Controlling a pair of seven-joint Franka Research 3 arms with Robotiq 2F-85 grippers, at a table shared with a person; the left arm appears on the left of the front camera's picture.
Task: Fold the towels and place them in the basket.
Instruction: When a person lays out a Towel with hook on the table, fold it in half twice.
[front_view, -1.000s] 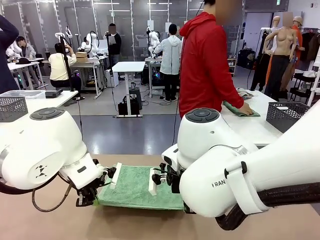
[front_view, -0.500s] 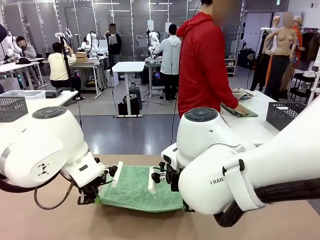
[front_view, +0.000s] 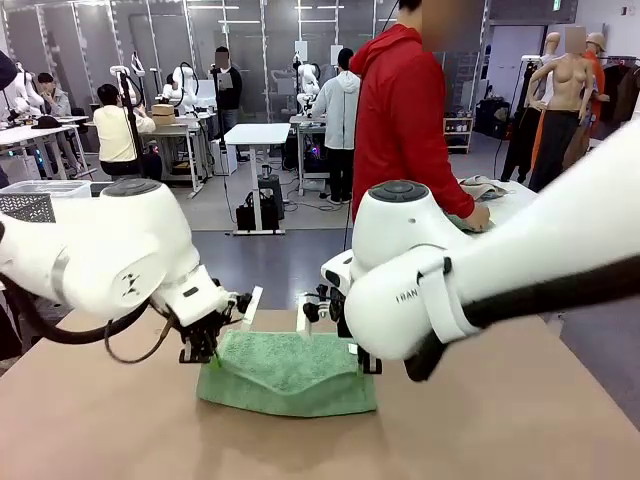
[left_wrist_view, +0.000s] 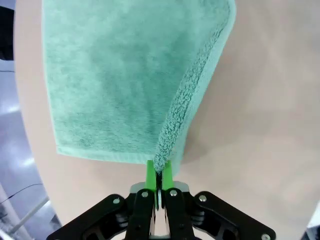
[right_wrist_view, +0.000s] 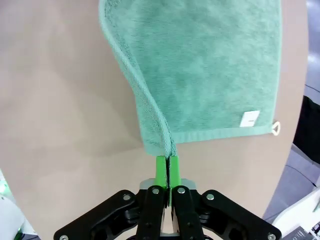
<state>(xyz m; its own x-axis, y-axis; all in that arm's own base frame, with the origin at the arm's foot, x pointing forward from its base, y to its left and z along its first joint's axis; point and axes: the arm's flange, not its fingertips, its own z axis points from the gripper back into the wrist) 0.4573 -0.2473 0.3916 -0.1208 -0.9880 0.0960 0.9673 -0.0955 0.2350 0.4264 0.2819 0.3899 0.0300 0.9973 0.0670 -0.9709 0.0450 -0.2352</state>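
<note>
A mint green towel (front_view: 285, 372) lies on the brown table (front_view: 520, 420) between my two arms. My left gripper (front_view: 212, 355) is shut on its left near corner, and the left wrist view shows the green pads (left_wrist_view: 151, 172) pinching the raised towel edge (left_wrist_view: 175, 135). My right gripper (right_wrist_view: 166, 165) is shut on the other near corner of the towel (right_wrist_view: 200, 65); the white arm mostly hides it in the front view. The held edge hangs above the table and sags in the middle. A dark grey mesh basket (front_view: 26, 207) stands on a white table at the far left.
A white label (right_wrist_view: 250, 118) and a small loop (right_wrist_view: 274, 128) sit at the towel's far corner. A person in a red top (front_view: 405, 120) stands at a white table behind mine, one hand on a cloth (front_view: 482, 187). Bare table stretches to the right and front.
Both grippers have lifted the towel's near edge and carried it up and toward the far side. The left arm has swung in to the right. The towel now bows between the two grips.
</note>
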